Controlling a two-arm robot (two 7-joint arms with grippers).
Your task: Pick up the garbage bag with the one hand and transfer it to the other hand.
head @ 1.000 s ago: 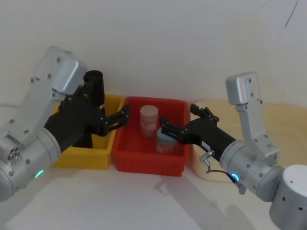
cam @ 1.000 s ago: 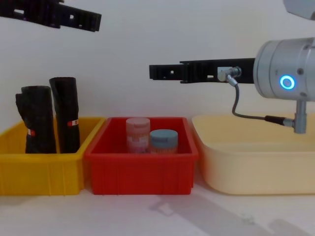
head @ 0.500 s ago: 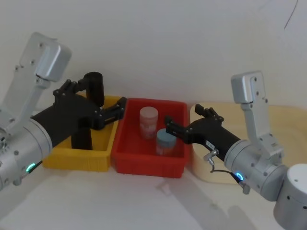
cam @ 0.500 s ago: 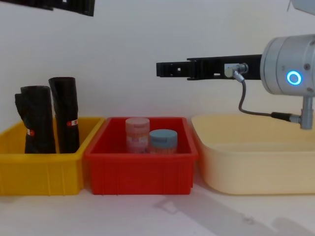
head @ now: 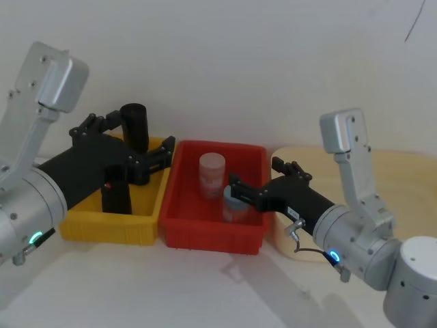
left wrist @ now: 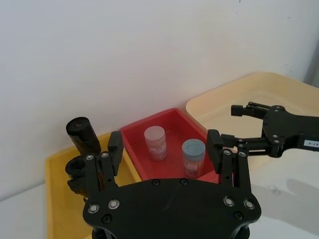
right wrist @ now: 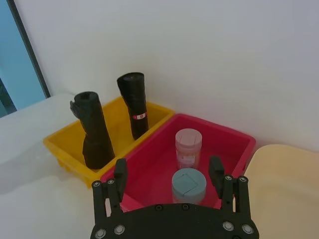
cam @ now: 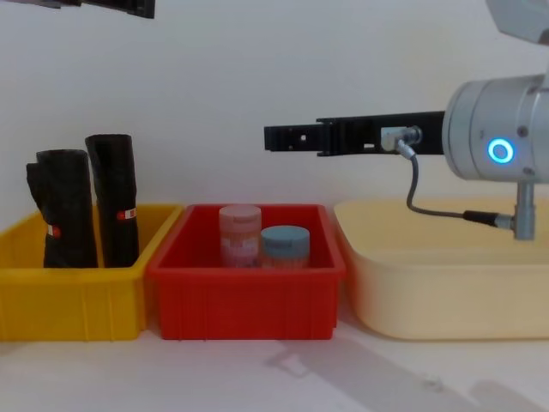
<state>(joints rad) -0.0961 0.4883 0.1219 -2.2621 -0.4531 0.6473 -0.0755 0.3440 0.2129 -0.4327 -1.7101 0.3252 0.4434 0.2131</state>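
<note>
The short, thick black plastic roll with a small red band, the garbage bag point(cam: 62, 206), stands upright in the yellow plastic bin point(cam: 69, 302) on the left, just beside the taller, thinner black roll point(cam: 114, 193). It has not moved at all. What has changed is the left gripper point(head: 146, 131), the long black claw on the arm with the green light. A second ago it was a little lower, though still high above the bin, and hid the short roll from above. Now it has lifted up and pulled back a bit, so the roll can be seen under it again. From the front its tip sits at the top corner, high above the bin. Its two fingers are wide apart and hold nothing. The right gripper point(head: 256, 174), the black claw on the arm with the blue ring, hangs over the red plastic bin point(cam: 244, 302) with the two small round tubs point(cam: 283, 245) in it. It has slid a little to the left and sunk a bit lower. Its fingers are apart and empty too. So I think the job has hardly started, since nothing is picked up yet. The left claw seems to be lining up from above. It will need to come down around the short roll, and the tall one next to it could be grabbed by mistake.
</note>
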